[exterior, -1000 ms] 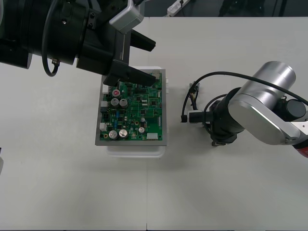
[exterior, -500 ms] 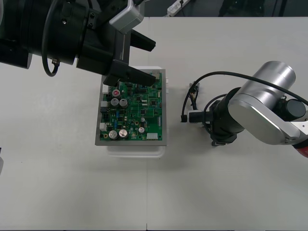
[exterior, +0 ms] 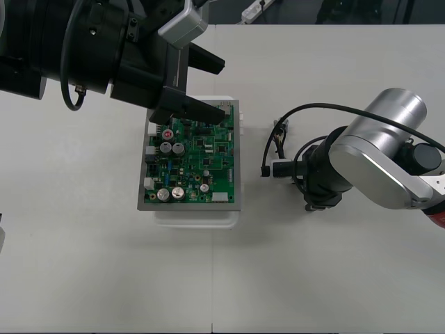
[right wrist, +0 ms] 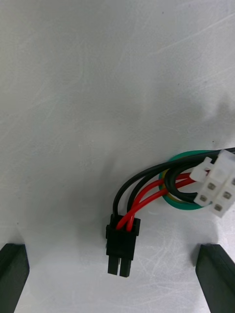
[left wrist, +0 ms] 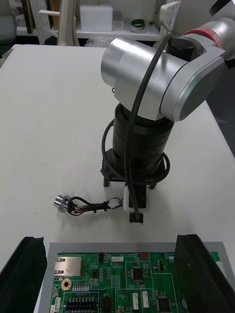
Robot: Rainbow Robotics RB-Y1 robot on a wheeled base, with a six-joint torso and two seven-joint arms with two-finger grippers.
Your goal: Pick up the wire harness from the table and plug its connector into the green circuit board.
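The right gripper [right wrist: 115, 279] is low over the table [exterior: 90, 264], to the right of the board. Its two black fingers [right wrist: 12, 274] stand wide apart and hold nothing. The small black plug [right wrist: 121, 244] of the wire harness [exterior: 279, 142] lies flat on the table between them, about in the middle, and touches neither one. Red and black wires curl away from it to a white connector [right wrist: 218, 183] near one finger. The round metal socket [left wrist: 61, 203] lies at the other end of the wires, farther out on the table.

The plug is small and lies flat. If the fingers close too high, they may slip off it. If they close too low, they may scrape the table. They could also catch the white connector or pinch only the wires. Then the plug would hang crooked and would not fit the board.

Farther away sits the green circuit board [exterior: 195, 163] on its white base [exterior: 198, 217]. No part of the harness is in it. The left gripper [exterior: 203, 85] hangs over the board's far edge, with its fingers wide apart and empty. It could be in the way when the plug comes over.
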